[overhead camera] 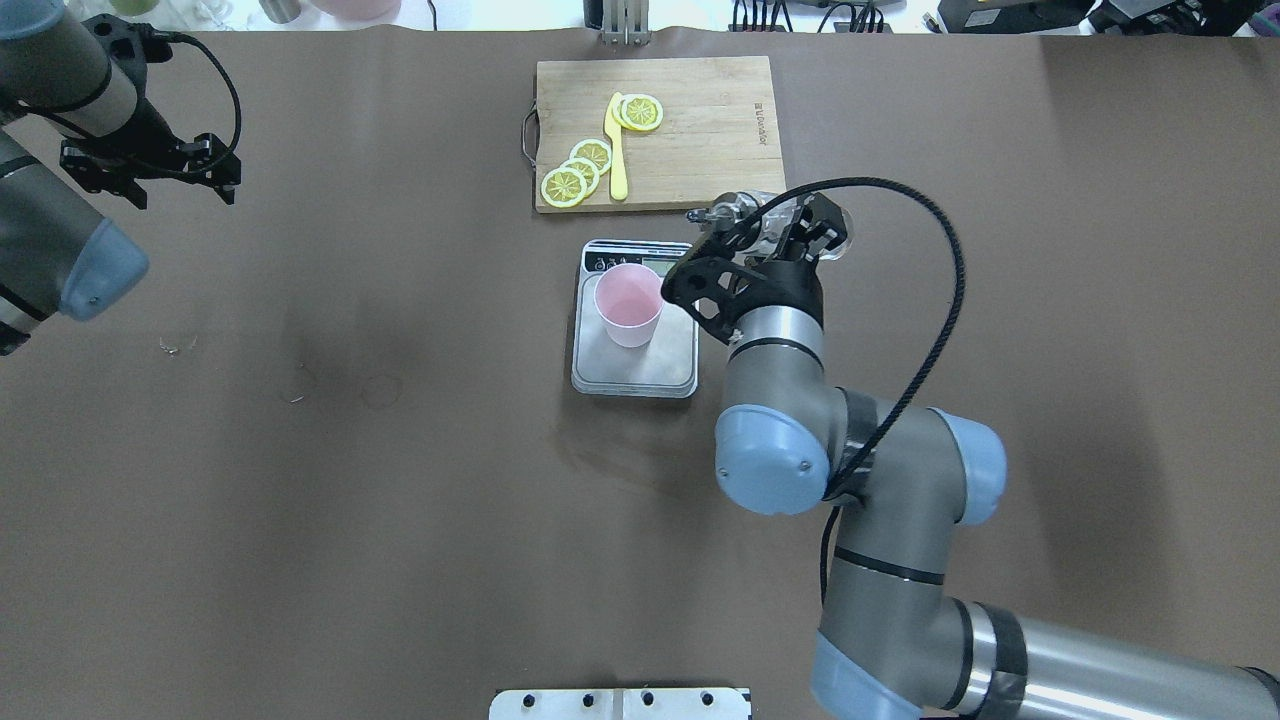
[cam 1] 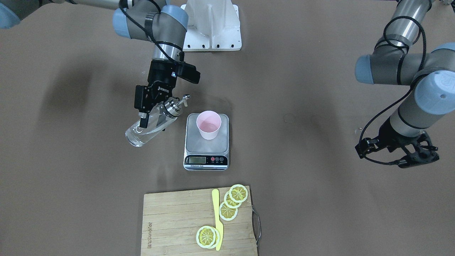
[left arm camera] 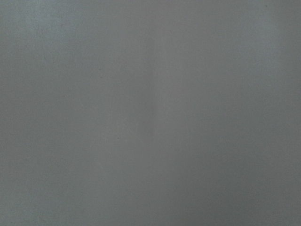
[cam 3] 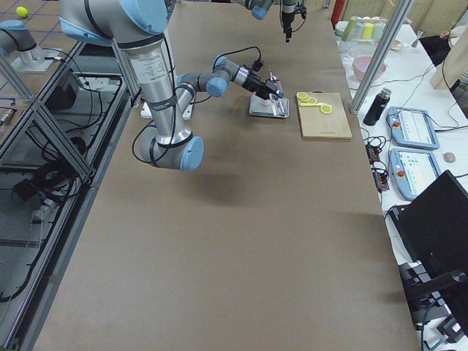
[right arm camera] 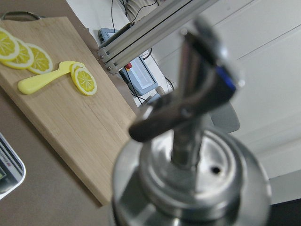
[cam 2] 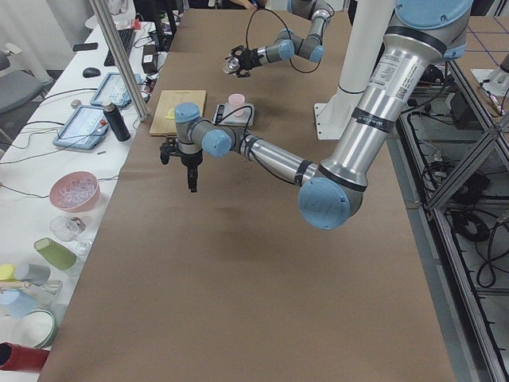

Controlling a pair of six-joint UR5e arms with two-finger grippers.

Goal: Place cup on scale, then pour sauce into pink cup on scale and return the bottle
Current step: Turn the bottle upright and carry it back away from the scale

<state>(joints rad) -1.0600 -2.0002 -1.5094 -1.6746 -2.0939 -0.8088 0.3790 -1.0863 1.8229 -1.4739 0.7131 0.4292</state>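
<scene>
While the small pale pink tapered cup [cam 1: 209, 125] stands upright on the grey steel platform of the flat digital kitchen scale [cam 1: 192, 143], near its rear edge and away from the black display strip, the right gripper [cam 1: 149, 119] clamps its two fingers around the small clear glass bottle [cam 1: 136, 137] and holds it off the brown table [cam 1: 71, 177], just beside the scale. Its metal pour spout [cam 1: 179, 101] is tilted upward and points toward the cup without touching it. Off at the table's far side, the left gripper [overhead camera: 205, 165] hangs over bare paper, its fingers wide apart. A wooden cutting board [cam 1: 170, 220] with lemon slices [cam 1: 233, 201] and a yellow knife [cam 1: 217, 220] lies in front of the display.
</scene>
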